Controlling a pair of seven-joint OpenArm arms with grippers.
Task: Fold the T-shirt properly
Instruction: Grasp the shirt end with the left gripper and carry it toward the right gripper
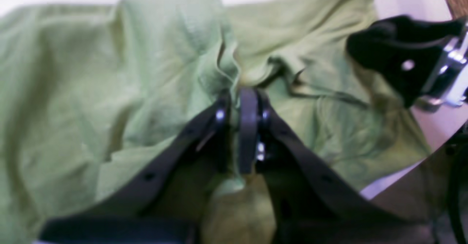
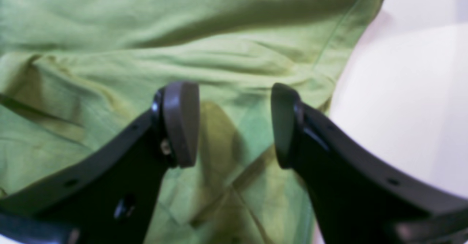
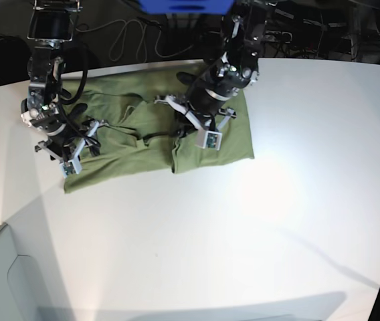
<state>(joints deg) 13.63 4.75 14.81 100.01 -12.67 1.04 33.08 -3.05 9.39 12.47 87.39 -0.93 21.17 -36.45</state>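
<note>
The left pincer [image 1: 239,101] is clenched on a fold of the shirt [image 3: 156,134]; the right pincer [image 2: 234,123] hangs released above it on the desk [image 3: 277,200].

T-shirt [image 3: 230,144] on table [image 3: 297,221], left gripper [image 1: 239,101] on it

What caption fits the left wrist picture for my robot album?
The left gripper, jaws shut, pinches a ridge of the green T-shirt on the white table.
</note>
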